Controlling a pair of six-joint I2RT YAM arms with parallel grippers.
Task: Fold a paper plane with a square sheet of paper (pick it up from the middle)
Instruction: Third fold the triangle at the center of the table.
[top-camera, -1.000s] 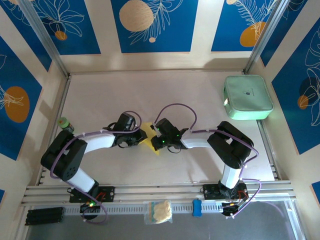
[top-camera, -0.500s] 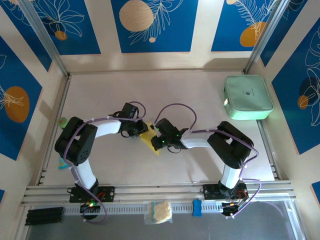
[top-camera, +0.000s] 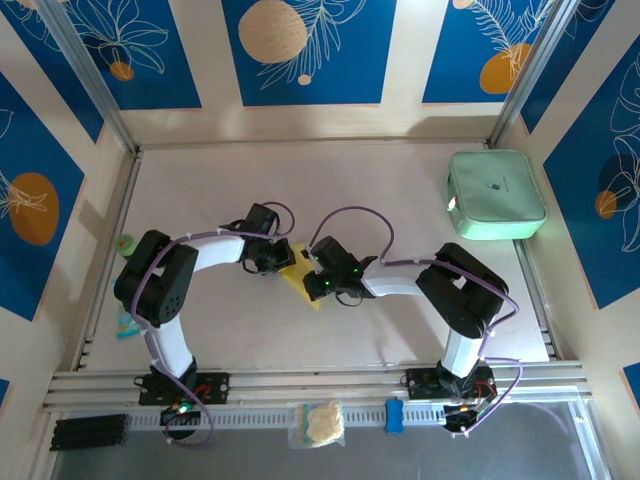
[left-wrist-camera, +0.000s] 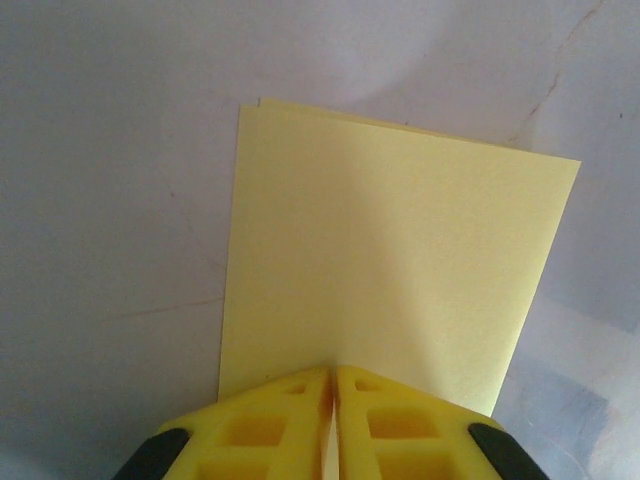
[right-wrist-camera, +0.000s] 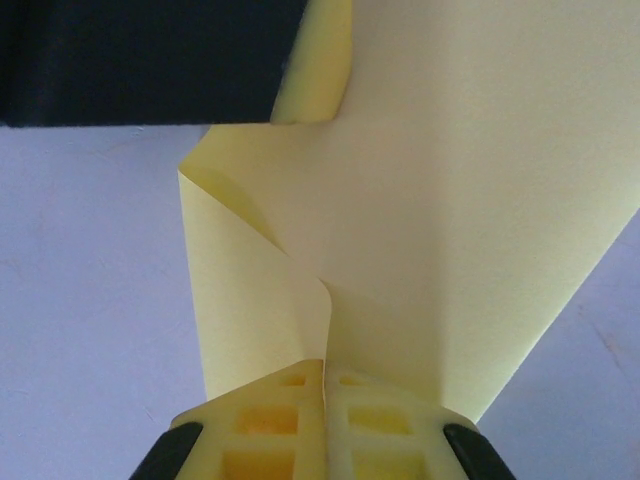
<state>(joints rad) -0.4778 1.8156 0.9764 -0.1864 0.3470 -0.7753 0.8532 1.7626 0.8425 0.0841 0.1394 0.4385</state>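
Near edge: a cream wad in a clear bag (top-camera: 318, 423) lies on the rail between the arm bases. Mid-bench: the left gripper (left-wrist-camera: 332, 372) is slightly open over one edge of the square sheet of paper (top-camera: 298, 272). The right gripper (right-wrist-camera: 325, 368) is clenched on the opposite edge, where the sheet curls. Far right corner: mint-green case (top-camera: 495, 195), well apart.

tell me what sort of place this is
Likely a robot lab cell: a pale tabletop boxed in by blue leaf-print wall panels, with a slotted aluminium rail carrying two white-and-black robot arms.
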